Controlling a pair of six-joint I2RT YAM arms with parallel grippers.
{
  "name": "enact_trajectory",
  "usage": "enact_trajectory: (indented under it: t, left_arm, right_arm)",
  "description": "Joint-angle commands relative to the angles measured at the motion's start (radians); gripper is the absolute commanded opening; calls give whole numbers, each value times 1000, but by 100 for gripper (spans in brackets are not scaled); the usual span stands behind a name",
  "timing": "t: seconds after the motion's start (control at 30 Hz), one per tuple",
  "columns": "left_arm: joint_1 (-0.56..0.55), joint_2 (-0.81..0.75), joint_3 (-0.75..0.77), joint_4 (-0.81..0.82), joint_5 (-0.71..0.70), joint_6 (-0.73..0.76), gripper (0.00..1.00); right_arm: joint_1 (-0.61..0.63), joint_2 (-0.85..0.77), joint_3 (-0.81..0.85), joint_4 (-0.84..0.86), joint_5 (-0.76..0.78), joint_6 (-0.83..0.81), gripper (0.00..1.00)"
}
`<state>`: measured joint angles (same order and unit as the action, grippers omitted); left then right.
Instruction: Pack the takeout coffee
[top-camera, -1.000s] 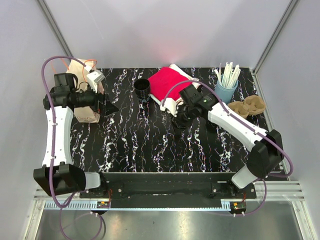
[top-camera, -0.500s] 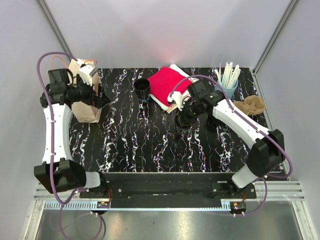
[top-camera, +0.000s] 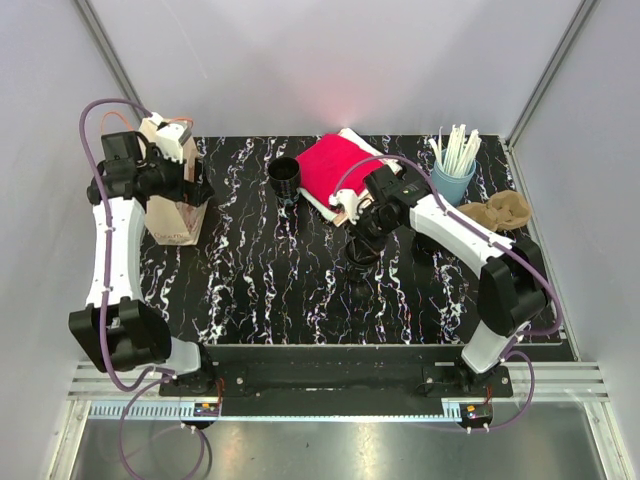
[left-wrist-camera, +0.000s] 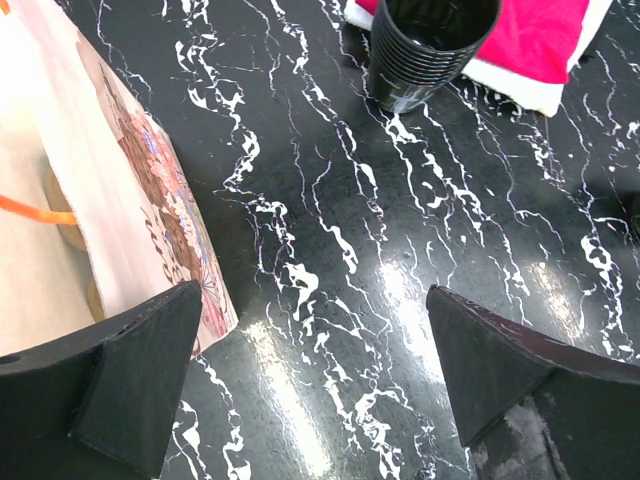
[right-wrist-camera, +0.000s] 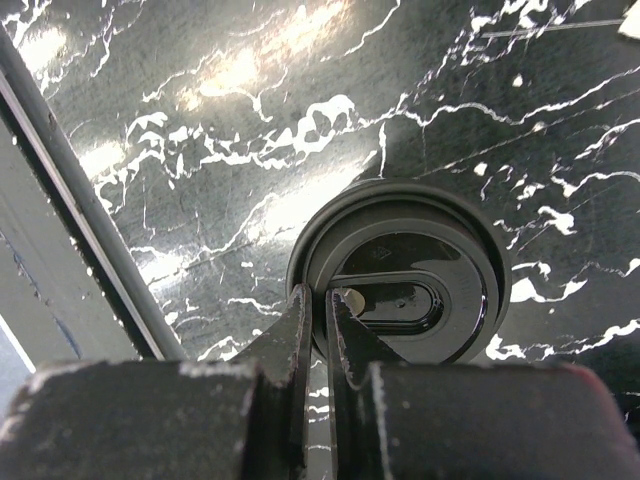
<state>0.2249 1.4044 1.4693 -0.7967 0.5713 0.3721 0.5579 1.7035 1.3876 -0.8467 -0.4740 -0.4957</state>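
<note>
The takeout coffee cup (top-camera: 358, 250) with its black lid (right-wrist-camera: 400, 265) stands on the marble table right of centre. My right gripper (right-wrist-camera: 322, 295) is over it from above, shut on the lid's raised rim at the near-left side. In the top view the right gripper (top-camera: 368, 228) hides most of the cup. A brown paper bag (top-camera: 172, 215) stands at the far left, and its printed side (left-wrist-camera: 150, 220) also shows in the left wrist view. My left gripper (top-camera: 198, 190) hovers just right of the bag. The left gripper (left-wrist-camera: 310, 300) is open and holds nothing.
A stack of black cups (top-camera: 284, 178) stands at the back centre beside a red cloth (top-camera: 335, 165) on white paper. A blue cup of white sticks (top-camera: 452, 165) and a brown cardboard holder (top-camera: 497, 212) sit at the back right.
My left gripper has drawn back and to the left, closer to the bag. My right arm has swung slightly while staying shut on the lid; the cup has barely shifted.
</note>
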Motion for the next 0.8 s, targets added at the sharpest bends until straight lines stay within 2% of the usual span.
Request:
enact_trajectory:
  t: [0.0,0.33,0.5,0.77]
  left_arm:
    - [7,24,29,63,-31,-10,99]
    - [5,51,26,68,-21,-16,99]
    - [5,33,19,68,22,-25,99]
    - [5,-30,0,68,79,-25,99]
  right_arm:
    - [-1,1,34,51,-9,31,0]
    - [43,25,37,52,38,25,0]
    - [91,27,34,55,78,17,0]
    - [100,15,33,60,100,16,0]
